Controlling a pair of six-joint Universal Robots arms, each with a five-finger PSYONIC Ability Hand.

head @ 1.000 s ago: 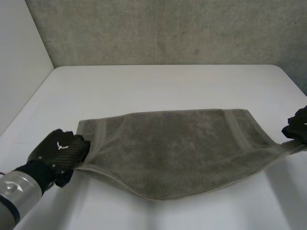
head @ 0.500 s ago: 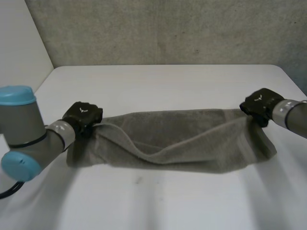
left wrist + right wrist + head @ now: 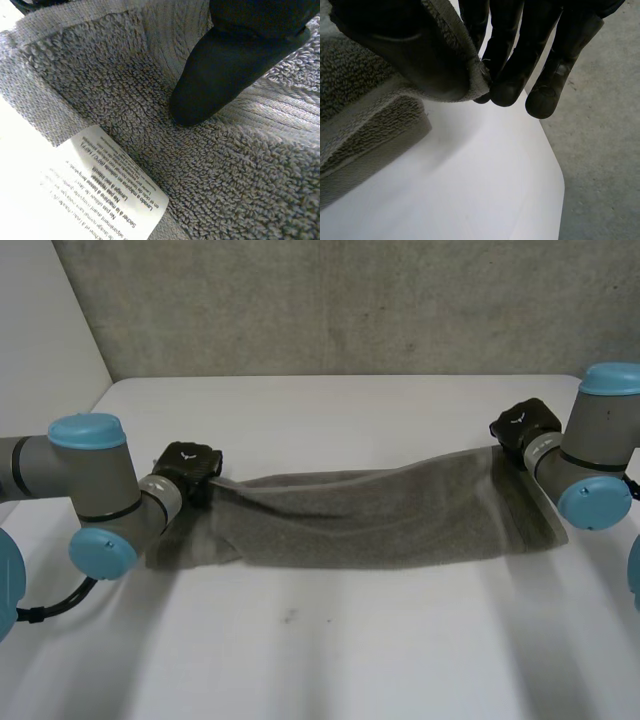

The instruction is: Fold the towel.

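Both hands have shifted slightly toward 12 o'clock since half a second ago, and the sag in the towel's upper layer has pulled out straight.

Head view: towel [image 3: 370,520] lies folded lengthwise as a long band across the middle of the white table [image 3: 320,650]. Left hand [image 3: 188,462] sits at the band's 9 o'clock end, right hand [image 3: 522,425] at its 2 o'clock corner. The upper layer rises to each hand.

Left wrist view: left hand [image 3: 225,65] has a dark fingertip pressed into the terry, with the cloth bunched round it and pinched. A white care label [image 3: 107,190] lies just beside the fingertip, at the towel's [image 3: 250,190] edge.

Right wrist view: right hand [image 3: 505,60] has its fingers [image 3: 506,90] close together, nipping the towel's [image 3: 370,105] hem against the cloth-covered thumb. Table [image 3: 470,180] lies below.
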